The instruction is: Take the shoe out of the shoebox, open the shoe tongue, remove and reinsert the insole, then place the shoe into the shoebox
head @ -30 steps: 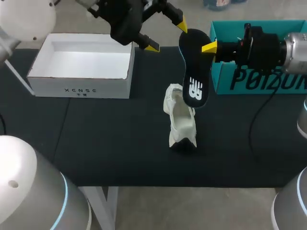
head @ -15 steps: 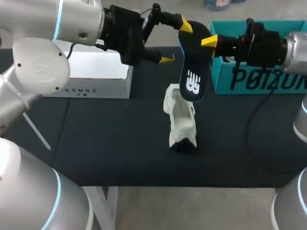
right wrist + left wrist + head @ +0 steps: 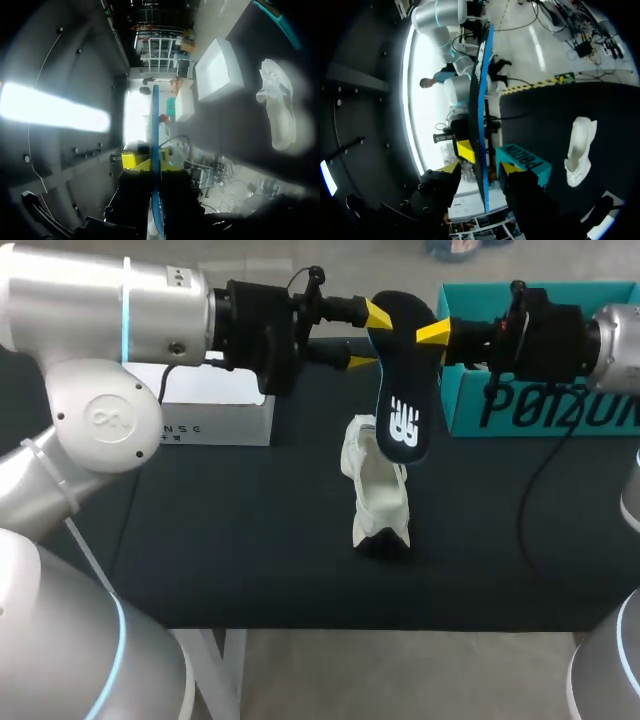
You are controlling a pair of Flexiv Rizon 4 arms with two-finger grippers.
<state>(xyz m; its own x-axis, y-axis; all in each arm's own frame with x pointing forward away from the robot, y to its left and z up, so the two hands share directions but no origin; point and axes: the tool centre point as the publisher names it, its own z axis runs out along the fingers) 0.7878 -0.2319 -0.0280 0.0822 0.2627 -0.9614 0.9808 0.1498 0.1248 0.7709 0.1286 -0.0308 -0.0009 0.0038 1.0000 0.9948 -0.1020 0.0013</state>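
A black insole (image 3: 405, 380) with a blue edge hangs upright above the white shoe (image 3: 378, 495), which stands on the black table. My right gripper (image 3: 435, 332) is shut on the insole's upper end; in the right wrist view the insole (image 3: 155, 115) runs edge-on between the fingers of my right gripper (image 3: 154, 161). My left gripper (image 3: 370, 337) straddles the same end from the opposite side. In the left wrist view the insole (image 3: 481, 100) stands between the fingers of my left gripper (image 3: 480, 170), with a gap on either side. The shoe (image 3: 579, 150) lies off to one side.
The teal shoebox (image 3: 540, 400) stands at the table's back right, behind my right arm. A white box (image 3: 215, 415) at the back left is mostly covered by my left arm. Black tabletop (image 3: 250, 540) spreads in front of the shoe.
My left arm has swung right to the insole's upper end and its fingers have narrowed around it. The right gripper keeps its hold; the insole shifted slightly.
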